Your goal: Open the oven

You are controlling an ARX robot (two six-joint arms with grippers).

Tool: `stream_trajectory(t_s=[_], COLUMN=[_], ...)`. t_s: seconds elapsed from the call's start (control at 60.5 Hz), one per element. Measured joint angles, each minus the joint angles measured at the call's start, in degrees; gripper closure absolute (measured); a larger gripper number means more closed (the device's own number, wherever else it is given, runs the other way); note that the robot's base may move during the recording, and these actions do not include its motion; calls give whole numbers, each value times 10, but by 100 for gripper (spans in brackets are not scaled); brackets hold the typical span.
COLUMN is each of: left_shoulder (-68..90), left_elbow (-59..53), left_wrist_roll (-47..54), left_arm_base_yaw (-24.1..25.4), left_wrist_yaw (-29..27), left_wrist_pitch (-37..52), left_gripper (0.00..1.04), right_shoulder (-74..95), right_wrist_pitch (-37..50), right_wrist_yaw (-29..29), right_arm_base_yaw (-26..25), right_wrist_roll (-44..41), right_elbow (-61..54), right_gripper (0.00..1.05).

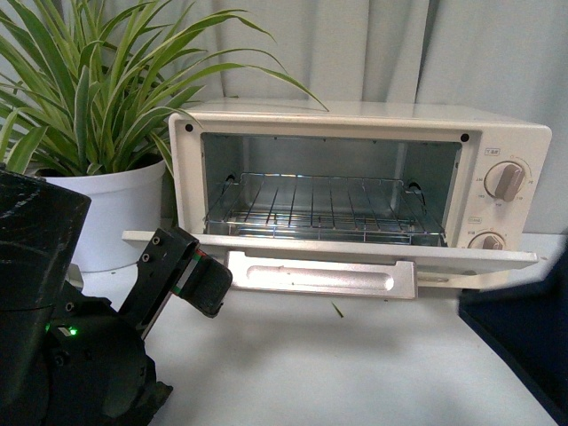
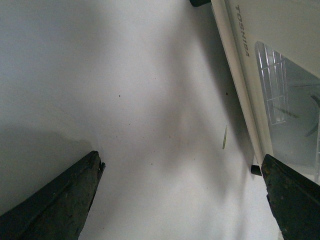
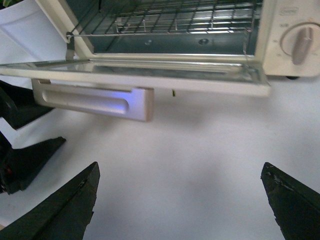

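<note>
The cream-white oven (image 1: 355, 120) stands at the back of the table with its glass door (image 1: 355, 252) dropped only partway. The silvery bar handle (image 1: 319, 277) hangs under the door's front edge, and the wire rack (image 1: 319, 209) shows inside. Two round knobs (image 1: 508, 180) sit on its right panel. My left gripper (image 1: 206, 284) is open beside the door's left end and just below it, holding nothing. In the left wrist view the left gripper (image 2: 182, 160) frames bare table next to the door (image 2: 242, 45). My right gripper (image 3: 180, 170) is open and empty, in front of the handle (image 3: 95, 100).
A spider plant (image 1: 98, 89) in a white pot (image 1: 120, 213) stands left of the oven. Grey curtains hang behind. A small leaf scrap (image 1: 337, 309) lies on the white table (image 1: 355, 364). A dark shape, probably my right arm (image 1: 524, 337), fills the lower right corner.
</note>
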Motion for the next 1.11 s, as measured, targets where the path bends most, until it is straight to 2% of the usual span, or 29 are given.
stream_trajectory(t_s=[0.149, 0.347, 0.496, 0.727, 0.942, 1.107], left_shoulder=[-4, -11, -8, 14, 28, 1], left_elbow=[-2, 0, 8, 9, 5, -24], left_wrist_roll=[13, 87, 210, 382, 523, 623], left_arm_base_yaw=[2, -9, -33, -66, -81, -93], left_wrist_yaw=[-9, -54, -111, -187, -225, -238], left_wrist_pitch=[-12, -46, -76, -74, -60, -9], left_gripper=[7, 7, 7, 7, 7, 7], right_shoulder=[-125, -231, -289, -307, -310, -319], right_wrist_pitch=[-32, -72, -105, -108, -98, -98], right_wrist_yaw=[13, 10, -17, -39, -44, -48], right_arm_base_yaw=[-37, -72, -101, -132, -136, -137], right_wrist_roll=[-1, -22, -41, -52, -50, -46], right_elbow=[-86, -130, -152, -180, -190, -190], right_gripper=[9, 9, 9, 9, 9, 9])
